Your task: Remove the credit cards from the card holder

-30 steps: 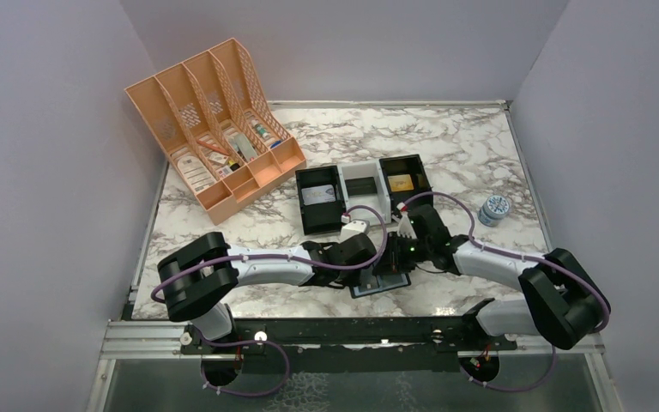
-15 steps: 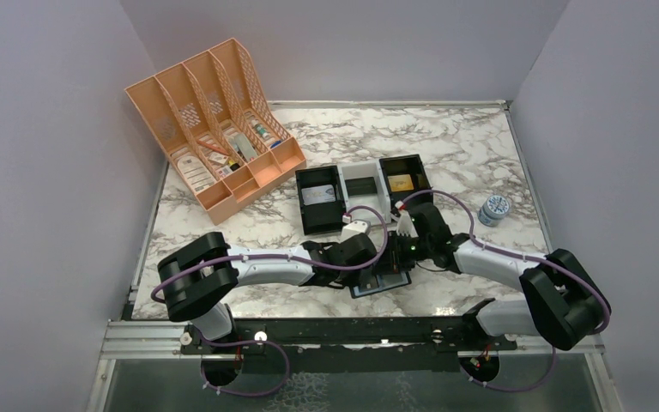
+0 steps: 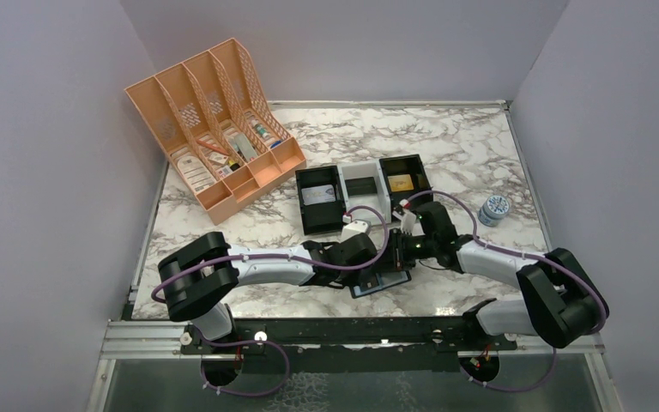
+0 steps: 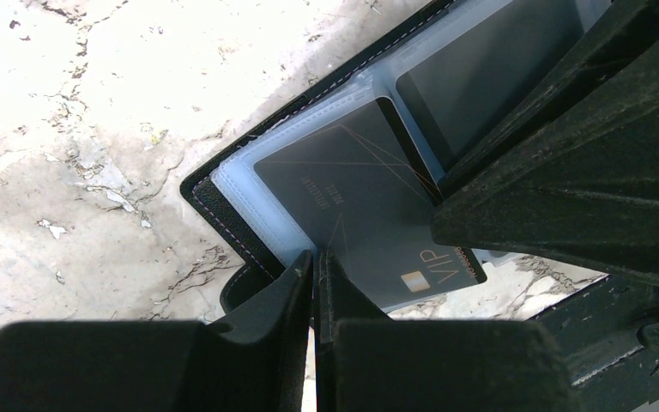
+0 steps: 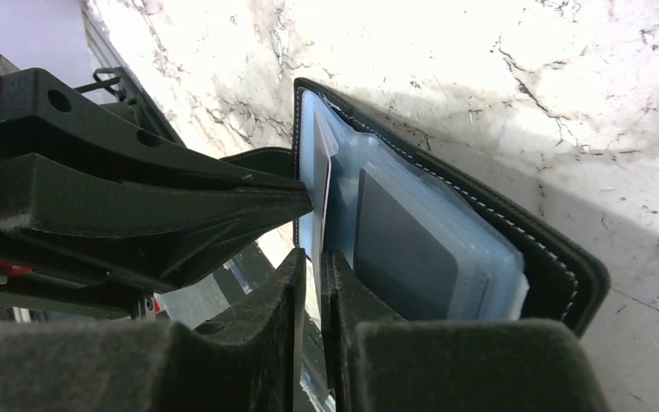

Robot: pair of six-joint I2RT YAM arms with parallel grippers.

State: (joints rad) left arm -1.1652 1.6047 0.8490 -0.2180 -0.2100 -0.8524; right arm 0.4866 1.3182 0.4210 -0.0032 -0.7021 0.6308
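1. Fingers of the left gripper (image 4: pixel 314 257) are pressed almost together, with only a thin slit between them. Their tips sit at the low left corner of the card holder (image 4: pixel 214 210). They seem to nip the edge of a clear pocket there.
2. Our right gripper (image 5: pixel 311 257) has its fingers squeezed close too. A thin pale pocket leaf runs down into the slit, so we think it pinches that leaf.
3. We see the card holder lying open on the marble table (image 3: pixel 463 146). It is low in the middle of the top view, right between the two grippers.
4. We see a dark card (image 4: pixel 352 189) with thin gold lines and the letters VIP in the middle of the left wrist view. It lies under a clear pocket. We cannot tell if it has begun to slide out.
5. We see a second dark card (image 4: pixel 480 77) inside its own pocket at the upper right of that view.
6. We see no card lying loose on the table beside the card holder.
7. A black-and-white tray (image 3: pixel 343 184) stands just above the grippers in the top view. Small flat things lie in its two black parts, and they look like cards.
8. So we think the opening part is done, and the pulling part is what is left. Each card we can see in the holder has yet to come all the way out.
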